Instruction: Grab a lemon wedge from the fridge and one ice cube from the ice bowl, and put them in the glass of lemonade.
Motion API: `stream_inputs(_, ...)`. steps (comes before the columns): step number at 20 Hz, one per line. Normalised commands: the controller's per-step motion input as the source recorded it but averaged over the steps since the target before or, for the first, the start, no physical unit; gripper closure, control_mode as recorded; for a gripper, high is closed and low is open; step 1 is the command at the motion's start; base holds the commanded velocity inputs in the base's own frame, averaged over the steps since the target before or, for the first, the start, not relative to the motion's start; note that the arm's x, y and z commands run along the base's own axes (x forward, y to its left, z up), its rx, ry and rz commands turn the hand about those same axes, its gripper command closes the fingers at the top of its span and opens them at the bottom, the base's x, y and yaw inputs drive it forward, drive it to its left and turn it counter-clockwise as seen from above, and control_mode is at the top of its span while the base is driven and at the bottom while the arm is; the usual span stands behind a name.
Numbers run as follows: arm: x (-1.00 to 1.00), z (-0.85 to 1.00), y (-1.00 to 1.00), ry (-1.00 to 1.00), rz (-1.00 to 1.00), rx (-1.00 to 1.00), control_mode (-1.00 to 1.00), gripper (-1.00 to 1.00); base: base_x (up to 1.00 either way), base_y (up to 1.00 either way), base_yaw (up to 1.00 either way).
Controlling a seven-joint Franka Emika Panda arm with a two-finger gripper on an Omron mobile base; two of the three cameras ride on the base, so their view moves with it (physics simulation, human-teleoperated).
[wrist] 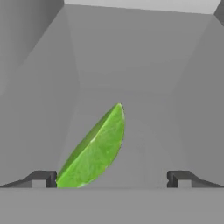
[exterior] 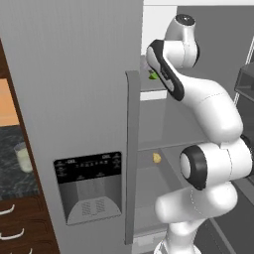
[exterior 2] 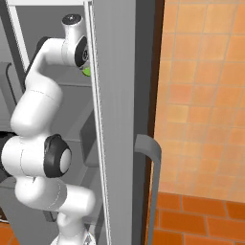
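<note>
Fridge (exterior: pixel 74 74) matt grey; lemon wedge (wrist: pixel 94 151) pulp glossy.

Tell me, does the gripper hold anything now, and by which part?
Nothing is held. The gripper is open, and the lemon wedge lies between its fingertips, next to the left one.

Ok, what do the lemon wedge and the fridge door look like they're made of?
The lemon wedge looks like real citrus: green rind edge, bright green mottled pulp face. The fridge door looks like brushed grey metal, matte with faint vertical streaks, though as rendered it could be painted.
</note>
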Motion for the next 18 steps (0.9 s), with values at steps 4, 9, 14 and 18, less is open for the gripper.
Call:
stream_inputs(4,0.25,0.0,0.01,0.0,-0.08,0.13,-1.0,-1.0,0.0,0.0,0.0)
stream_inputs(9,0.54,-0.19,0.28,0.0,-0.07,0.05,-1.0,-1.0,0.0,0.0,0.0)
stream_inputs(14,0.39,-0.02,0.33,0.04,-0.04,0.0,-1.0,-1.0,0.0,0.0,0.0)
stream_inputs(18,0.24,-0.03,-0.01,0.07,-0.09,0.01,-1.0,-1.0,0.0,0.0,0.0)
